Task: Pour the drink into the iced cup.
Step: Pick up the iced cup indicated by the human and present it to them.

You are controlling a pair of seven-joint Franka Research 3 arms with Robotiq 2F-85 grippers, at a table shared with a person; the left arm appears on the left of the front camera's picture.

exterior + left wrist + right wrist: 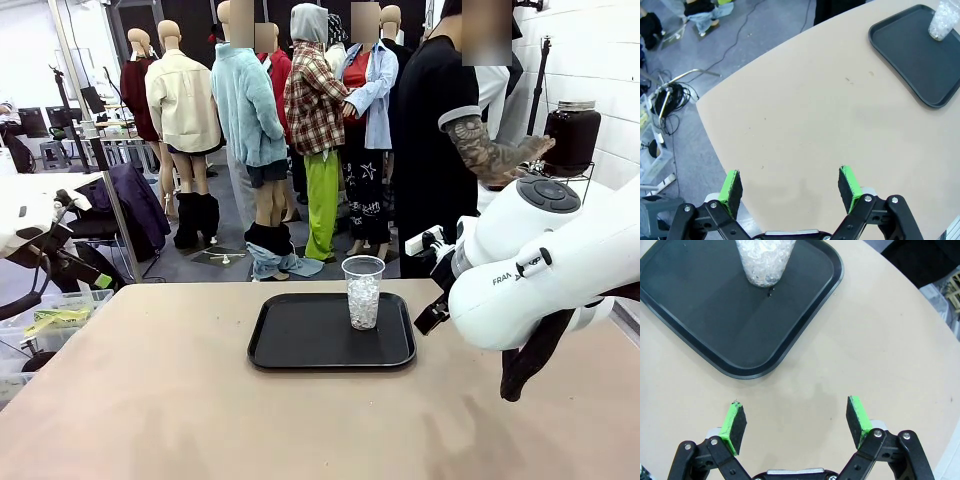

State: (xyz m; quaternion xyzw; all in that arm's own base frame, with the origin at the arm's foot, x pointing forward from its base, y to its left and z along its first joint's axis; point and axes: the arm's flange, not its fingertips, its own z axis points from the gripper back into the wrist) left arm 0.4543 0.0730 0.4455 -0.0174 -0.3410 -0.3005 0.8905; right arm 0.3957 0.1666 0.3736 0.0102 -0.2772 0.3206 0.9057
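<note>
Tan tabletop (150, 380) stretched across the scene, and at its left side the left gripper (790, 181) hung over bare surface near the table's edge, its green-padded fingers spread wide apart and holding nothing. Toward the middle lay a black tray (290, 340) with a raised rim, and on its right half stood the iced cup (363, 295), a clear plastic tumbler, upright and packed with white ice. To the right of the tray the right gripper (795, 411) hovered above the table just beside the tray's corner, fingers likewise parted and empty, at the end of the white right arm (540, 260). Farther right, across the table, a person's hand (530, 150) rested against a lidded jar (572, 110) on a wire stand (570, 182) by the wall. The drink (572, 145) sat in that jar, nearly black in bulk, well apart from the cup and from both grippers. The jar looked like glass: probably heavy when full, stiff, smooth enough to slip and breakable, with liquid that would slosh as it tipped. A firm hold around the middle of its body seemed safest. The cup seemed thin and light, steadied only by its ice, and might topple if nudged.
</note>
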